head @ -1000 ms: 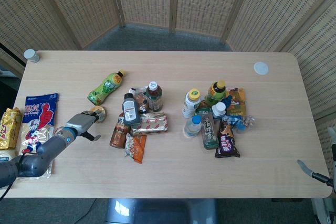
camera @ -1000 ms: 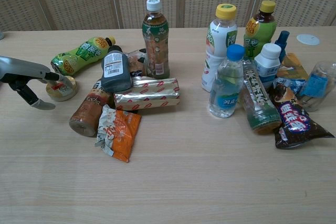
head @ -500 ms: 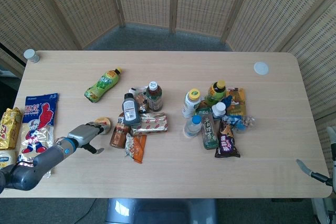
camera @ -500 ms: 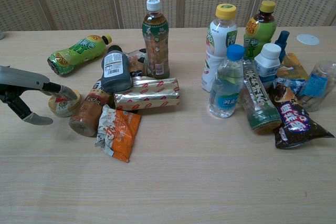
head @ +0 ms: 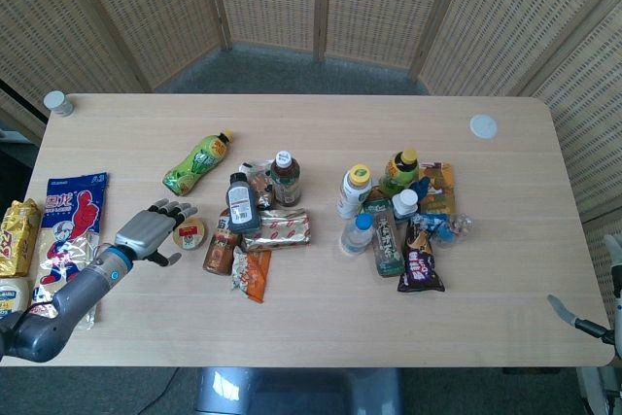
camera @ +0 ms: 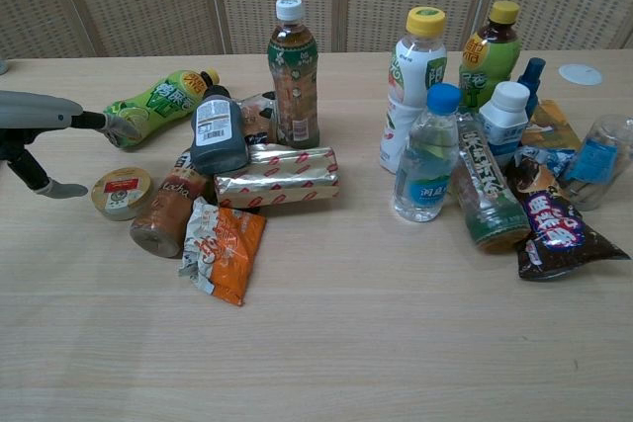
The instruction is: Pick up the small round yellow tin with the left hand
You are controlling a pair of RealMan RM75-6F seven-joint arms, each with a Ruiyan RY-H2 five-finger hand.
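Note:
The small round yellow tin lies flat on the table with its red-labelled lid up, just left of a lying brown bottle. My left hand hovers right beside its left side with fingers spread and nothing in it. The fingertips reach over the far side of the tin and the thumb sits to its near left, neither touching it. At the bottom right edge of the head view only the thumb and part of another finger of my right hand show.
A green bottle lies just beyond the tin. A dark bottle, foil packs and an orange packet crowd its right. Snack bags line the left edge. More bottles stand mid-right.
The fingers dragged the tin toward the front edge, away from the green bottle, then lifted off it. The hand now stands spread beside the tin, whose lid is uncovered.

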